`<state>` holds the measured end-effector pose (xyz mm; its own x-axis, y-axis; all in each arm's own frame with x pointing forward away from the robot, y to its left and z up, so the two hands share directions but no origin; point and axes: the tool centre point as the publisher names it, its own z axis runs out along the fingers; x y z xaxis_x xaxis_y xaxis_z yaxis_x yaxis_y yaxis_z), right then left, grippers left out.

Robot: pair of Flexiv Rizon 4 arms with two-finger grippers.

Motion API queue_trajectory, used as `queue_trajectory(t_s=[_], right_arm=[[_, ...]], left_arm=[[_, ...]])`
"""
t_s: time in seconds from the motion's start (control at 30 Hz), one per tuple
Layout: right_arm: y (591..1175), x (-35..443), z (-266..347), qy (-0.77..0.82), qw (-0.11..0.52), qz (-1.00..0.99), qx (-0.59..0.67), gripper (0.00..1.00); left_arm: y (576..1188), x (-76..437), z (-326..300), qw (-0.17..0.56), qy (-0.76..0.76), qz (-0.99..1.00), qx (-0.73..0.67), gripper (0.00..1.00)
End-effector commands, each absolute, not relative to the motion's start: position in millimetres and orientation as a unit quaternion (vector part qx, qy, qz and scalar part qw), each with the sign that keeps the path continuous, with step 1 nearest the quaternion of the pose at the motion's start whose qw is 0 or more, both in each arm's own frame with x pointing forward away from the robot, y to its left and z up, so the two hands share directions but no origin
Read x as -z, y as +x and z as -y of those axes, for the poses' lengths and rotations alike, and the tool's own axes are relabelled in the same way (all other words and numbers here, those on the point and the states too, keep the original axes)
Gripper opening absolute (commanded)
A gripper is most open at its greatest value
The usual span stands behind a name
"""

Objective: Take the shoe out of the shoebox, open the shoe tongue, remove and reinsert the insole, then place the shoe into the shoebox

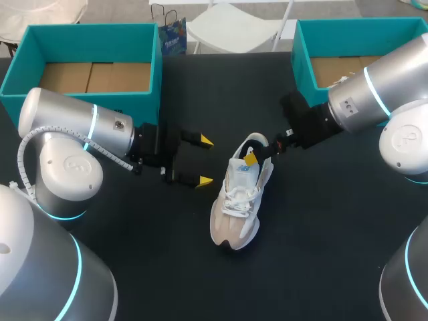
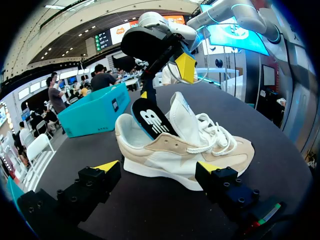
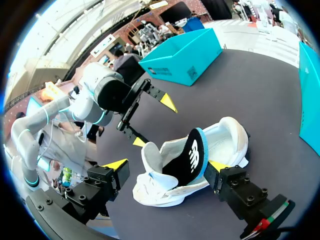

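I am looking down on a desk [image 1: 321, 221] that is filling nearly the whole head view. It is showing a dark, almost black surface, matte and plain, with no pattern or seam that I can make out. Light is coming in from overhead and spreading evenly across it, so shadows are lying soft and faint. In the wrist views the same dark surface is running out flat ahead, picking up a dull grey sheen. Its far edge is running straight across the head view.
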<state>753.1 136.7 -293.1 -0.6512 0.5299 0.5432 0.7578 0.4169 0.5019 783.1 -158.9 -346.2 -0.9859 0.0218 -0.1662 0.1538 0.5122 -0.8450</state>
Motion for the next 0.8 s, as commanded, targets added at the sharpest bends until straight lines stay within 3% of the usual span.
queue_trajectory(t_s=[0.03, 0.8], right_arm=[[753.1, 293.3, -138.0, -0.39, 0.152, 0.828, 0.373, 1.0], [764.8, 285.6, -133.9, -0.396, 0.137, 0.836, 0.356, 1.0]], left_arm=[[783.2, 346.1, 159.8, 0.067, 0.051, -0.868, 0.49, 1.0], [783.2, 346.1, 159.8, 0.067, 0.051, -0.868, 0.49, 1.0]])
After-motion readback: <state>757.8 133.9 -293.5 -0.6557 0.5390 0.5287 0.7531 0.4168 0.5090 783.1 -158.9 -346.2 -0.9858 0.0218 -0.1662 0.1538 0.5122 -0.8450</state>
